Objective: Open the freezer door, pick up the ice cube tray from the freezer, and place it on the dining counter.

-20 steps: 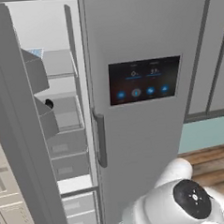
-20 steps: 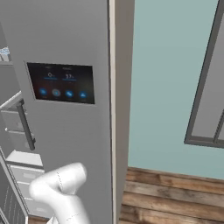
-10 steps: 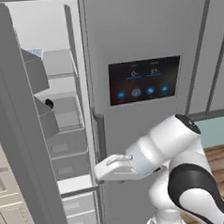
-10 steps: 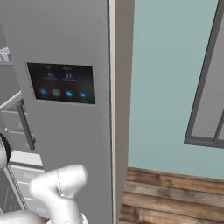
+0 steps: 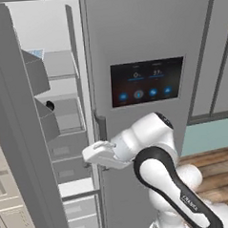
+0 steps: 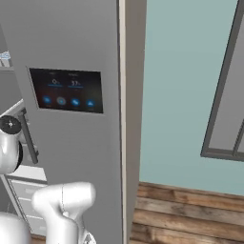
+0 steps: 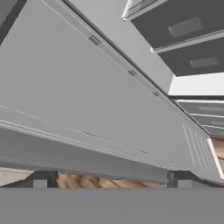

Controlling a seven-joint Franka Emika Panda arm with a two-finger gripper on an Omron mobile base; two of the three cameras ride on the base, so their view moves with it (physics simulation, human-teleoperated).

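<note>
Freezer door (image 5: pixel 16 131) only partly open, ice cube tray (image 5: pixel 36 54) sitting on the top shelf, likely light, stiff plastic; pinch 1 long rim. Gripper (image 7: pixel 111 180) spread wide, empty, low beside the freezer (image 5: pixel 63 119).

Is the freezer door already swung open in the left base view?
Yes, the freezer door stands swung out at left, exposing the freezer shelves and bins.

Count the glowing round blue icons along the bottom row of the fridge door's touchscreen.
4, in one row across the bottom of the touchscreen: far left, left of middle, right of middle, far right. None appear hidden.
</note>
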